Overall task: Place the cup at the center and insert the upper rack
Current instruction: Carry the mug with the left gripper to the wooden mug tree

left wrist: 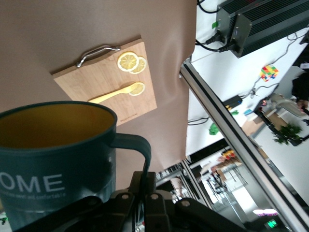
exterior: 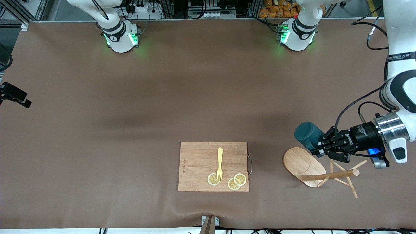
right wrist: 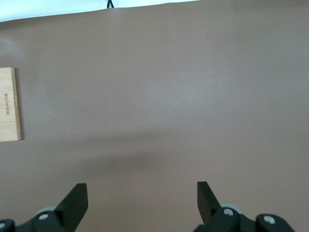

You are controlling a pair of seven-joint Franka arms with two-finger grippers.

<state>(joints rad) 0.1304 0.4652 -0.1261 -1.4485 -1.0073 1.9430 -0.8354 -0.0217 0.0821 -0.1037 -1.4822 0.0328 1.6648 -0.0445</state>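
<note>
- Cup [exterior: 307, 134]: dark teal mug, mustard-yellow inside, white lettering on its wall in the left wrist view [left wrist: 53, 159]. Held tilted in the air by the left hand, above the worktop and the upper rack's base.
- Left hand [exterior: 320, 148]: clenched on the cup's handle [left wrist: 137, 154], at the left arm's end of the worktop. Arm comes in from that end.
- Upper rack [exterior: 320, 172]: bamboo mug tree lying on its side on the worktop, oval base [exterior: 300, 164] tipped up, round post [exterior: 334, 175] pointing toward the left arm's end, thin pegs [exterior: 349, 185] splayed around the post. Under and just beside the left hand, not gripped.
- Right hand [right wrist: 142, 203]: fingers spread wide, nothing between them, over bare worktop. Partly seen at the left edge of the front view. Right arm waits.
- Cutting board [exterior: 213, 166]: rectangular wood, metal handle [exterior: 249, 164] on the edge facing the rack, near the front camera's edge of the worktop, well apart from the rack toward the right arm's end.
- On the board: yellow fork [exterior: 220, 163], tines over 1 lemon slice [exterior: 213, 179]; 2 more slices [exterior: 237, 182] overlapping beside it.
- Worktop [exterior: 130, 113]: brown cover.
</note>
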